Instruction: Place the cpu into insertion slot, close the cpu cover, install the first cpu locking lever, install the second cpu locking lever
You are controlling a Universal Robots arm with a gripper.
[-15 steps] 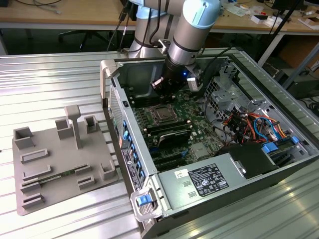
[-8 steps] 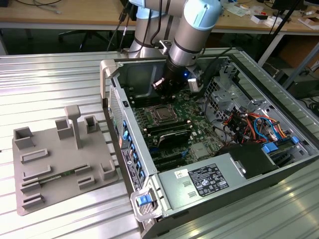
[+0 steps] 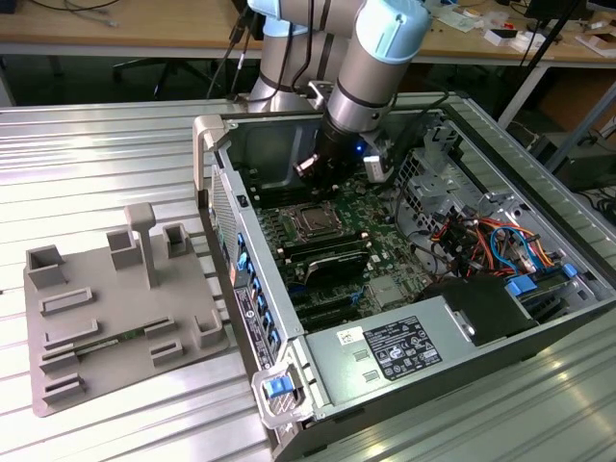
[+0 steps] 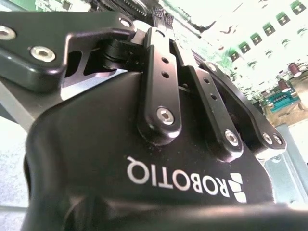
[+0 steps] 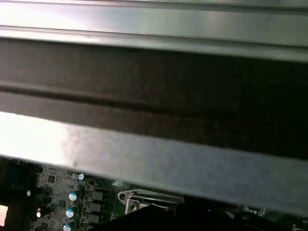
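Green board; silvery square cpu (image 3: pixel 314 220)

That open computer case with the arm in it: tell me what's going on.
A single robot arm is reaching down into the open computer case, its gripper low over the green circuit board just behind the insertion slot. The slot shows a silvery square framed by metal, so the cpu looks seated, though whether the cover is locked is unclear. A grey fixture tray sits on the table at the exterior view's left.
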